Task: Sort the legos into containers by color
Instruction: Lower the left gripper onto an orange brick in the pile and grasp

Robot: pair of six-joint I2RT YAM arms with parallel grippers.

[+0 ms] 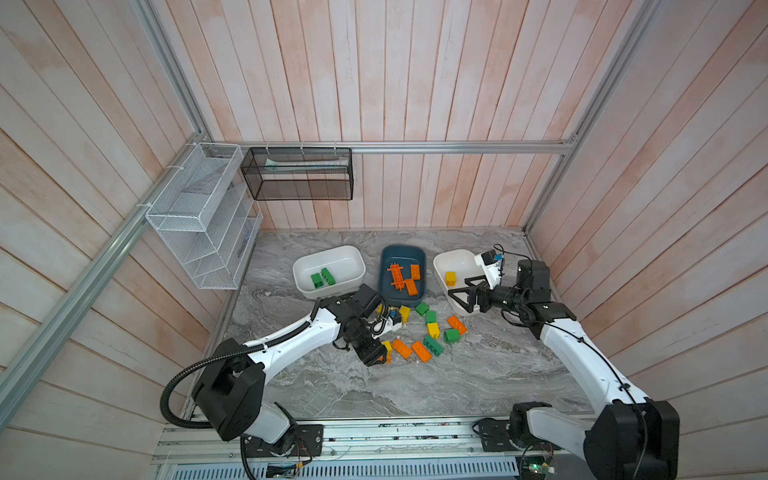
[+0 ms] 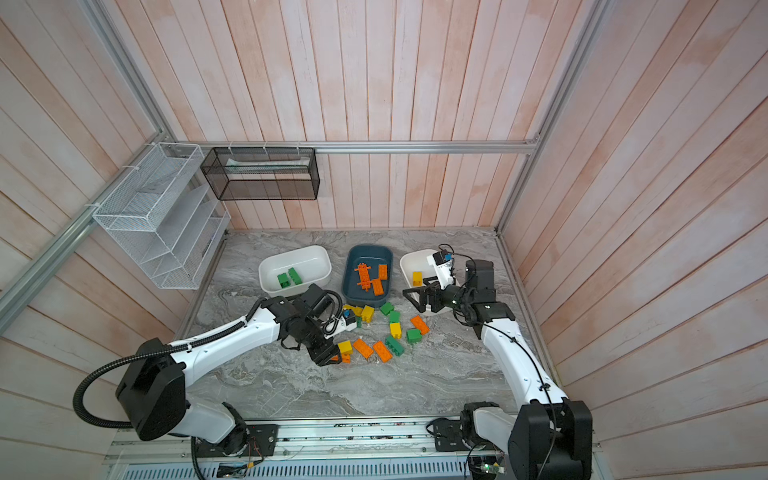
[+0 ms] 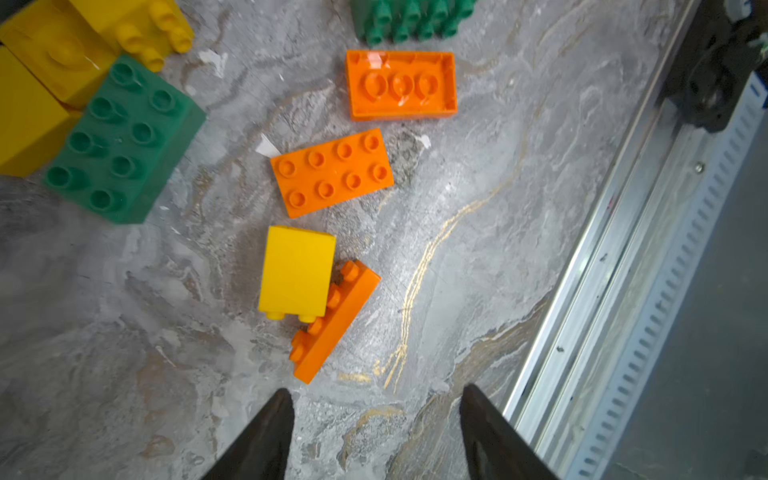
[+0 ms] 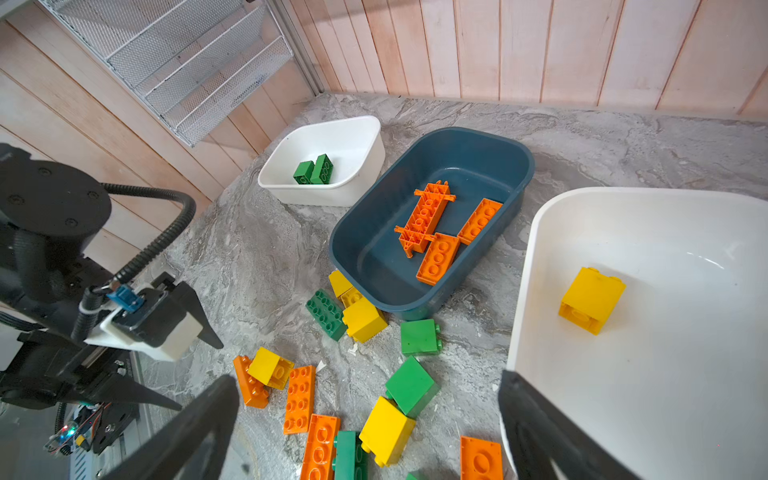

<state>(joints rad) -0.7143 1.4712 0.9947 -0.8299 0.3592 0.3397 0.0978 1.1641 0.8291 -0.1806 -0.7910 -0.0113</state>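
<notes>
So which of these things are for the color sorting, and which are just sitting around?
For the job:
- the loose bricks, in orange, yellow and green
- the white tub with green bricks
- the dark blue tub with orange bricks
- the white tub with one yellow brick

Just sitting around:
- the white wire rack
- the black mesh basket

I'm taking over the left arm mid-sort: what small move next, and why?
Probably ease the left gripper forward and down over the thin orange brick touching the yellow brick. The jaws are partly open, closing and still empty, that brick lies nearest ahead of them, and the teal tub already holds orange pieces.
</notes>
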